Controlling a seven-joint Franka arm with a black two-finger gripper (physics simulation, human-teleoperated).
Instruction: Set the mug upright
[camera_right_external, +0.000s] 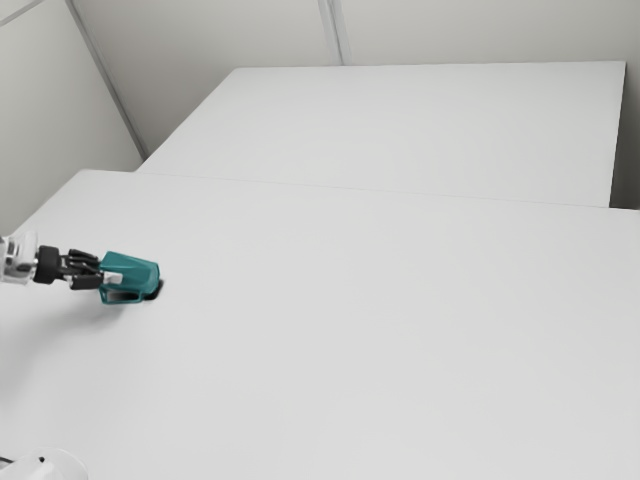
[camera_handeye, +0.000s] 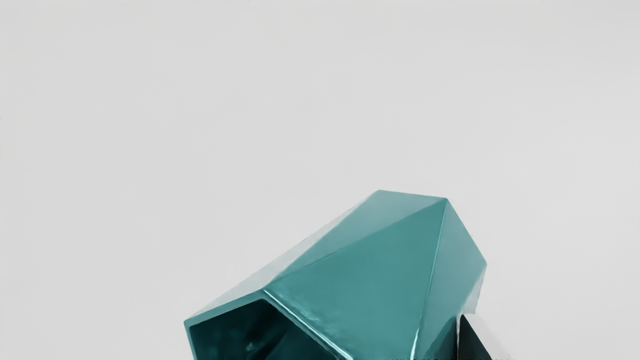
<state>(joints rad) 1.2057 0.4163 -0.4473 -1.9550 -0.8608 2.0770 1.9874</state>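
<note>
A faceted teal mug (camera_right_external: 134, 270) sat tilted at the tip of the black gripper (camera_right_external: 106, 275), towards the exterior view's left, over the smooth, pale table (camera_right_external: 350, 320).
Flat, glossy planes met in crisp ridges along the mug's body, with bright glints on the edges, and its angular mouth (camera_handeye: 240, 335) opened onto a dark, shiny interior; whether the gripper had clasped the mug or stood loose around it, I could not tell.

I see bright, diffuse light and a soft shadow beside the mug (camera_right_external: 131, 270) on the table (camera_right_external: 350, 330). Thin glints line the mug's edges.
</note>
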